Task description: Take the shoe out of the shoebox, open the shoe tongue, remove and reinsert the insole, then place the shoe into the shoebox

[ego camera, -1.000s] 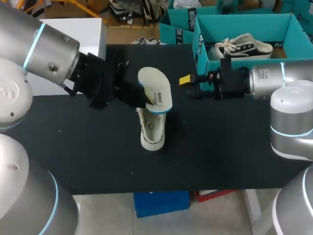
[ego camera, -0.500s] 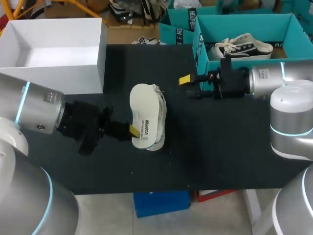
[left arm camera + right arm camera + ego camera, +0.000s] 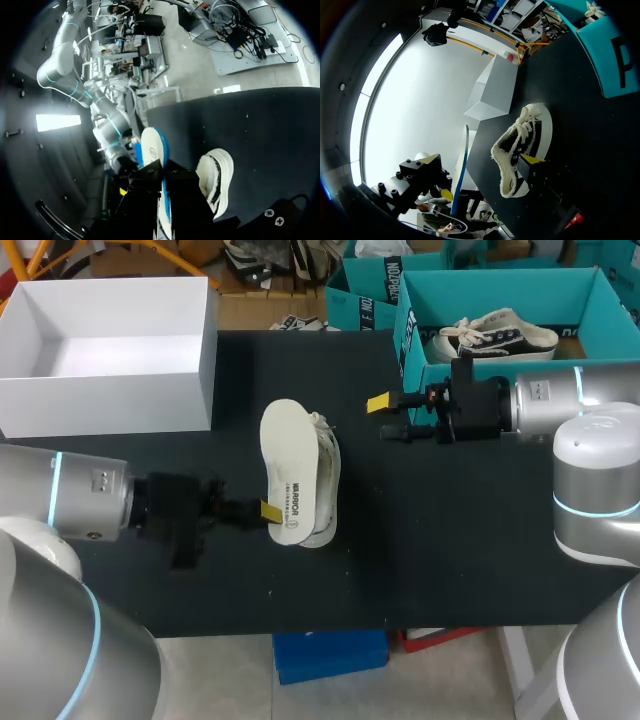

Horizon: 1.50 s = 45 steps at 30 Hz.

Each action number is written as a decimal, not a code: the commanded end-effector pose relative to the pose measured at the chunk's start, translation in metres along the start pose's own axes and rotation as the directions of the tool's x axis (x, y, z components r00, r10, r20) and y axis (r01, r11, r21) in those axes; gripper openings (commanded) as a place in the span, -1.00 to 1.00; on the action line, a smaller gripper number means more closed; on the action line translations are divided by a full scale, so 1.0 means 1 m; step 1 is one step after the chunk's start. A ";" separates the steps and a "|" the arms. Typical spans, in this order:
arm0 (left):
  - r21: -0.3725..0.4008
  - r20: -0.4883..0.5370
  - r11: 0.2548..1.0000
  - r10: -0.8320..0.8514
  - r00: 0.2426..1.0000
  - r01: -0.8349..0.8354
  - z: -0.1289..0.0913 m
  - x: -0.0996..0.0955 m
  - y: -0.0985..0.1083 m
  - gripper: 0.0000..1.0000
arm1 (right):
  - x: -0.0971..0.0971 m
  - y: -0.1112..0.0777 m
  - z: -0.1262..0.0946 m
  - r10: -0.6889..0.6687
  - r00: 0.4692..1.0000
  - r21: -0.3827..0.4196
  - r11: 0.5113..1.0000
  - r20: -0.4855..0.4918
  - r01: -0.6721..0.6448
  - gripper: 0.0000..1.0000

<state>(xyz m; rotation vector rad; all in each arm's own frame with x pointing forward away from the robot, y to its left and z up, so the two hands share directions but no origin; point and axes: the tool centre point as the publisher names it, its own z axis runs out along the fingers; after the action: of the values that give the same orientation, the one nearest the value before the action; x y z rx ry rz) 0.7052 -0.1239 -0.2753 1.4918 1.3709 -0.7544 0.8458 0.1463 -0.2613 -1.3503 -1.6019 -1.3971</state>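
Head view showed the left claw point(image 3: 268, 510) pinching the insole point(image 3: 283, 450) by its printed end, the shoe point(image 3: 326, 475) lying just ahead of it, while the right claw point(image 3: 385, 418) stood spread beyond the shoe.

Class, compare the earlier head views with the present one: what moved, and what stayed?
The left pincer, shut on the insole, drew back towards the near edge of the table, lowering the insole but keeping it above the shoe. The shoe and the open right pincer kept their places.
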 end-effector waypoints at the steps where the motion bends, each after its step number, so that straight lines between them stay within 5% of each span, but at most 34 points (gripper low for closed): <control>1: 0.011 0.003 1.000 0.011 1.000 -0.011 0.019 0.004 0.020 -1.00 | 0.000 -0.001 0.002 0.000 1.000 -0.004 1.000 0.001 0.000 1.00; 11: 0.021 -0.013 0.999 0.050 0.999 -0.049 0.033 0.001 0.045 -1.00 | 0.000 -0.001 0.002 0.000 1.000 -0.004 1.000 0.001 0.000 1.00; 25: 0.021 -0.015 0.999 0.043 0.999 -0.043 0.035 0.001 0.047 -1.00 | -0.004 0.004 0.000 -0.009 1.000 -0.001 1.000 -0.012 0.009 1.00; 32: 0.021 -0.015 0.999 0.043 0.999 -0.043 0.035 0.001 0.047 -1.00 | -0.014 0.024 -0.001 -0.040 0.991 0.161 0.985 -0.127 0.060 1.00; 45: 0.021 -0.015 0.999 0.043 0.999 -0.043 0.035 0.001 0.047 -1.00 | 0.001 0.018 0.008 -0.038 0.983 0.322 0.942 -0.180 0.095 1.00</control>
<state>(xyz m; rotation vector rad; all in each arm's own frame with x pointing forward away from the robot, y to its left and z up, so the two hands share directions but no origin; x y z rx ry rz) 0.7580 -0.1527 -0.2775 1.5442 1.3428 -0.7396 0.8607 0.1484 -0.2586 -0.9865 -1.6610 -1.2350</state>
